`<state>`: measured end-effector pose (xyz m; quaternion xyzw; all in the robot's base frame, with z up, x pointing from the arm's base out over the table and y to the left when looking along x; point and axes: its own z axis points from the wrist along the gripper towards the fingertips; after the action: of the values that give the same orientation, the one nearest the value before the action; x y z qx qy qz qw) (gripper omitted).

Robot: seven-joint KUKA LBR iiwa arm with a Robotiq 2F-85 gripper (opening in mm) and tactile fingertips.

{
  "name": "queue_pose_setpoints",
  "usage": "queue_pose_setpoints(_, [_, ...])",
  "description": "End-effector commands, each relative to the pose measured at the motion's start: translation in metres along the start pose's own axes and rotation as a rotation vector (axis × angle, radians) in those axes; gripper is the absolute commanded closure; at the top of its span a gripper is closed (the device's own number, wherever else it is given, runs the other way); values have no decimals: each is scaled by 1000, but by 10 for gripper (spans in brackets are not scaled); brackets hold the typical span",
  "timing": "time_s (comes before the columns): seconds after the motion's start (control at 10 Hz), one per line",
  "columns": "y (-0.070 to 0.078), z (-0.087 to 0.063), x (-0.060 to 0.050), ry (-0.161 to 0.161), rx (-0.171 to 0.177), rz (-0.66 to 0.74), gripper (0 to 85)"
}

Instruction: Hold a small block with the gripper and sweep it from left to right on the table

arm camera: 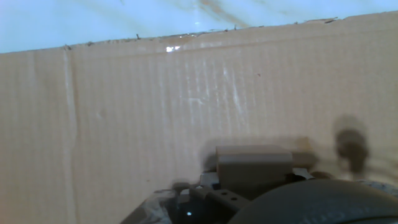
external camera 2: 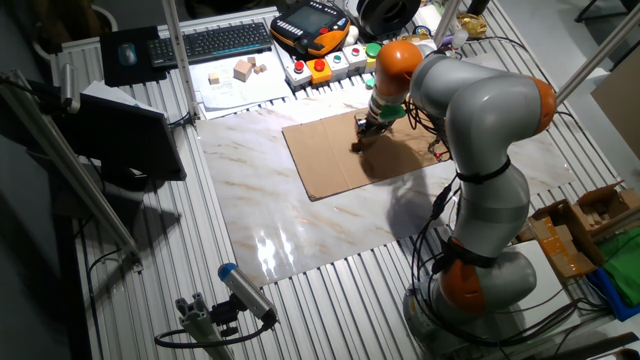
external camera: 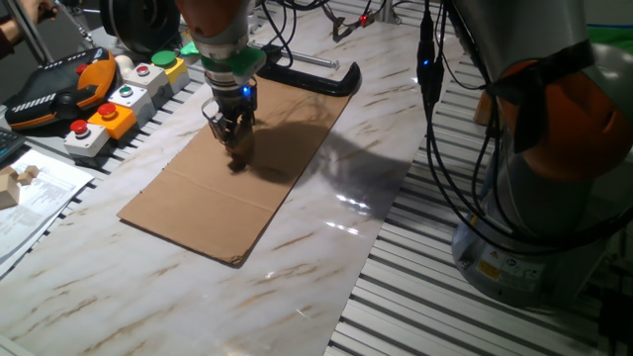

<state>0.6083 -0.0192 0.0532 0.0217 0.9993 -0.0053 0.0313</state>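
Note:
My black gripper (external camera: 237, 158) with its blue light and green ring hangs fingers-down over the brown cardboard sheet (external camera: 198, 208) lying on the white marble table (external camera: 297, 267). In the hand view a small tan block (arm camera: 254, 163) sits at the fingertips, held above the cardboard (arm camera: 124, 112). The jaws look closed on it. In the other fixed view the gripper (external camera 2: 362, 140) is at the cardboard's middle part, with the marble table (external camera 2: 250, 190) beyond it. The block is hard to make out in both fixed views.
Button boxes (external camera: 109, 109), a teach pendant (external camera: 49, 94) and a black handle-shaped tool (external camera: 316, 77) lie behind the cardboard. Loose wooden pieces rest on paper (external camera 2: 240, 70) near a keyboard (external camera 2: 215, 40). The arm's base (external camera: 554, 158) stands at the right.

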Motion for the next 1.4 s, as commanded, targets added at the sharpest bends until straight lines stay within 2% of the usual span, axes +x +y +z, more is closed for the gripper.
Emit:
queue_pose_setpoints(0.0, [2, -1, -1, -1, 2, 0, 843])
queue_pose_setpoints(1.3, [28, 0, 3, -3, 6, 14, 843])
